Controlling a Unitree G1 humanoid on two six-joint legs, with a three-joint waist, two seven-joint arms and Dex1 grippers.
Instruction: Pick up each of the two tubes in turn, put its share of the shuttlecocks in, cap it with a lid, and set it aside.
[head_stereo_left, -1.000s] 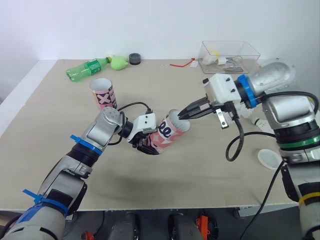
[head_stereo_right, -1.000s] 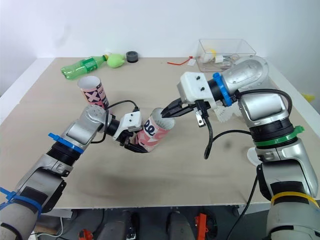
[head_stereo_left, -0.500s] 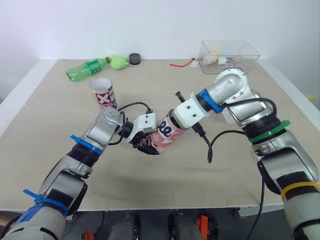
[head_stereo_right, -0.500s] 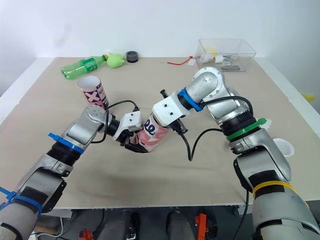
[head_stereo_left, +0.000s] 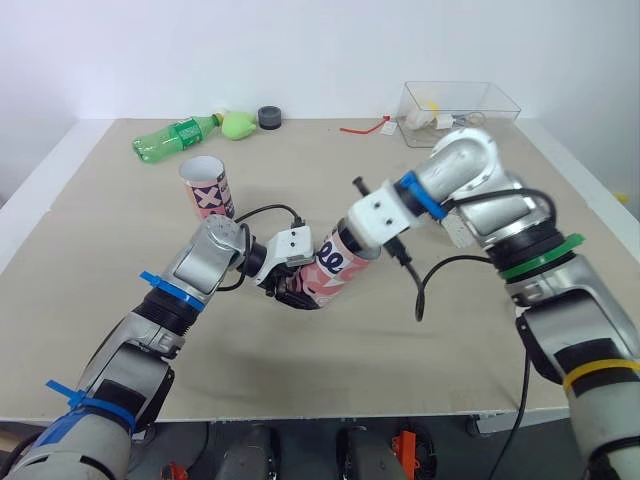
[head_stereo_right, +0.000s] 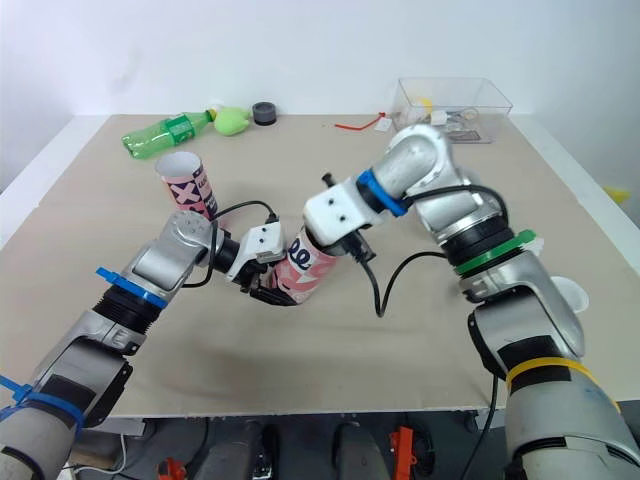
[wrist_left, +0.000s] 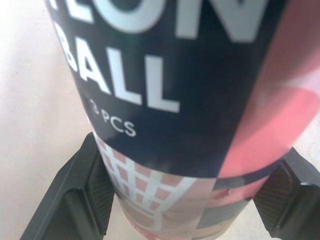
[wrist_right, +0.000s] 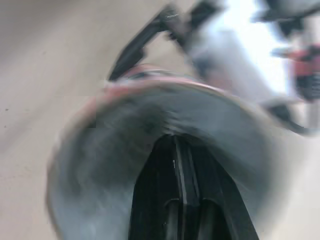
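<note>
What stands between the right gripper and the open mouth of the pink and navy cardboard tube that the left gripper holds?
Nothing visible does. The right gripper, fingers closed together, points straight into the open mouth of the pink and navy cardboard tube, which the left gripper clamps near its base at a tilt.

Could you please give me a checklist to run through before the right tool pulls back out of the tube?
1. Left tool grips the tube: ok, a finger on each side near its base.
2. Tube mouth is open and tilted up toward the right arm: ok.
3. Right tool sits inside the mouth, fingers shut: ok.
4. A shuttlecock is seated inside: cannot tell, the fingers hide the interior.
5. Lid is ready: ok, it lies on the table beside the right arm.
6. Second tube stands upright, uncapped and apart: ok.
</note>
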